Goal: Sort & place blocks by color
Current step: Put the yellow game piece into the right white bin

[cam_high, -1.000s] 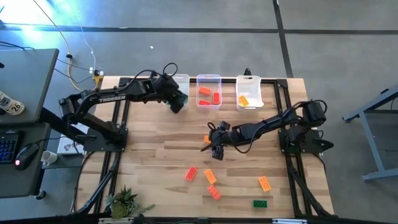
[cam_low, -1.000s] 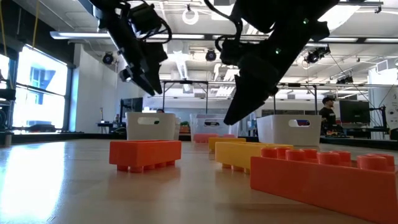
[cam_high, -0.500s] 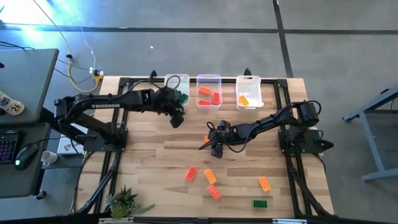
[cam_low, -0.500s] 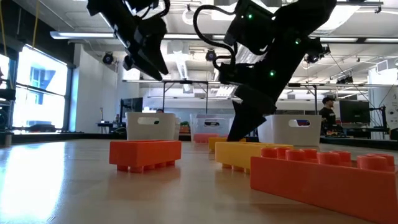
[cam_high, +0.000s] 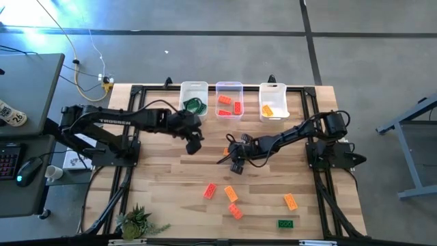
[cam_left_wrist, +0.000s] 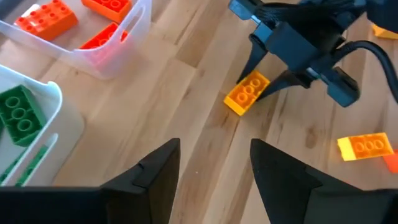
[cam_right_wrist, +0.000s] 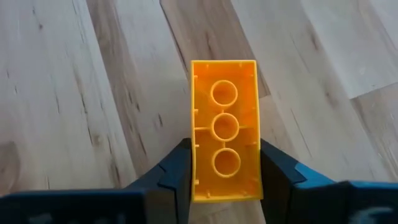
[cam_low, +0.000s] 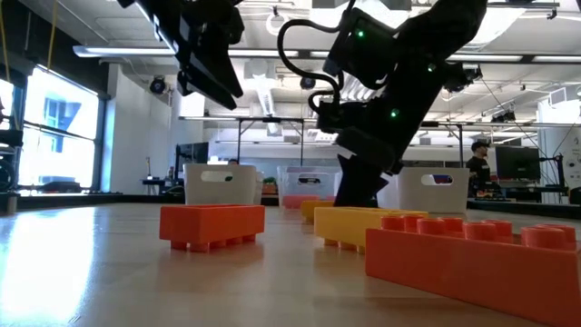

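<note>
the right gripper (cam_right_wrist: 225, 180) was down on the wooden table (cam_high: 171, 178) in the middle, and its two fingers were pressed on both sides of an orange brick (cam_right_wrist: 224, 127), whose hollow underside faced the wrist camera. the left gripper (cam_left_wrist: 211, 168) hung above the table just beside it, fingers apart and holding nothing. beyond it stood the three bins: green bricks (cam_left_wrist: 18, 115) in one, red bricks (cam_high: 229, 104) in the middle one. more loose bricks (cam_high: 231, 193) lay nearer the front edge.

The right gripper (cam_right_wrist: 225, 171) is clamping an orange block (cam_right_wrist: 224, 127) between its fingers. The block's hollow underside is facing the camera above the wooden counter (cam_right_wrist: 74, 99).
</note>
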